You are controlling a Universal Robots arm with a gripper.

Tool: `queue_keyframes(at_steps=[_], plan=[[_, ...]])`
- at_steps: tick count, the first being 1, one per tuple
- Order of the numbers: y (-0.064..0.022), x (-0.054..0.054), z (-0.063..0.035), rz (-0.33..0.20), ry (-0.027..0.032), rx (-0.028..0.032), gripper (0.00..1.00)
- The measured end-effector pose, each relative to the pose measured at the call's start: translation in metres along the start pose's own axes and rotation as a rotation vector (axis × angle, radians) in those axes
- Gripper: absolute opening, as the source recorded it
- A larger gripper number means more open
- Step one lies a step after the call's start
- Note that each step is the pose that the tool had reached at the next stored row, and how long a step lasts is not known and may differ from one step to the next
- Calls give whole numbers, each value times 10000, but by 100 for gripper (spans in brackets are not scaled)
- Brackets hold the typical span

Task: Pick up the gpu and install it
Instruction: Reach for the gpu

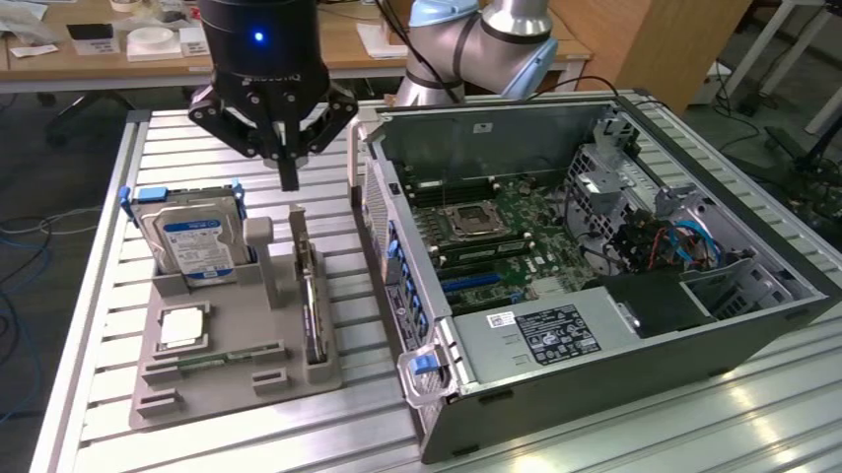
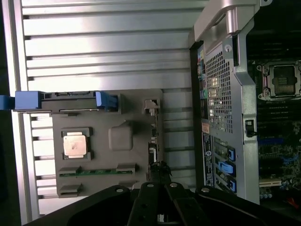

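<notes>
- The claw (image 1: 287, 180) hangs tip-down with its fingers drawn together and nothing between them. It sits just above the far end of the gpu (image 1: 306, 288) and is not touching it.
- In the wrist view the claw (image 2: 160, 172) lines up over the thin top edge of the gpu (image 2: 152, 149).
- The gpu stands on edge in a slot along the grey holder (image 1: 197, 399), on the side of the holder towards the exterior view's right.
- Judged from its look, the card is light, stiff and thin, and probably fragile. The bare top edge seems the safest place to pinch it across its thickness, well clear of any parts on its faces.
- The holder also carries a hard drive (image 1: 192, 241) in a blue frame at the far left, a processor chip (image 1: 181, 328) nearer, and a memory stick (image 1: 227, 360) near that.
- The holder rests on the slatted metal desk (image 1: 197, 148).
- An open computer case (image 1: 526, 128) lies to the exterior view's right, close beside the holder, with its motherboard (image 1: 507, 241) exposed.
</notes>
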State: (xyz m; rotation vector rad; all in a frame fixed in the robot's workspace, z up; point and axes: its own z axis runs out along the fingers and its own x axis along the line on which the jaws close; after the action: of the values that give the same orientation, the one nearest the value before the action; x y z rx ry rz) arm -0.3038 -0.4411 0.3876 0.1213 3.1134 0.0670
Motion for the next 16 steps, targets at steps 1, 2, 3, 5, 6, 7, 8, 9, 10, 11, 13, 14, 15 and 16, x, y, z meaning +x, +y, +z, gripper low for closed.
queue_keyframes(at_steps=[1, 2, 3, 5, 6, 7, 8, 9, 10, 11, 13, 14, 15, 16], plan=[[-19, -2, -1, 0, 0, 0, 11], [-38, -3, -2, 0, 0, 0, 11], [-56, -4, -2, 1, 0, 0, 11], [-96, -8, -3, -1, 1, 0, 11], [-116, -10, -4, -1, 1, 0, 11], [-135, -11, -5, 0, 1, 1, 11], [-152, -12, -5, -1, 1, 1, 11], [-166, -13, -5, -1, 1, 1, 11], [-171, -13, -5, -1, 1, 1, 11], [-171, -13, -6, -1, 1, 1, 11], [-171, -13, -5, 0, 1, 0, 11], [-171, -13, -5, 0, 1, 1, 11], [-171, -13, -5, 0, 0, 1, 11], [-171, -13, -5, -1, 0, 1, 11]])
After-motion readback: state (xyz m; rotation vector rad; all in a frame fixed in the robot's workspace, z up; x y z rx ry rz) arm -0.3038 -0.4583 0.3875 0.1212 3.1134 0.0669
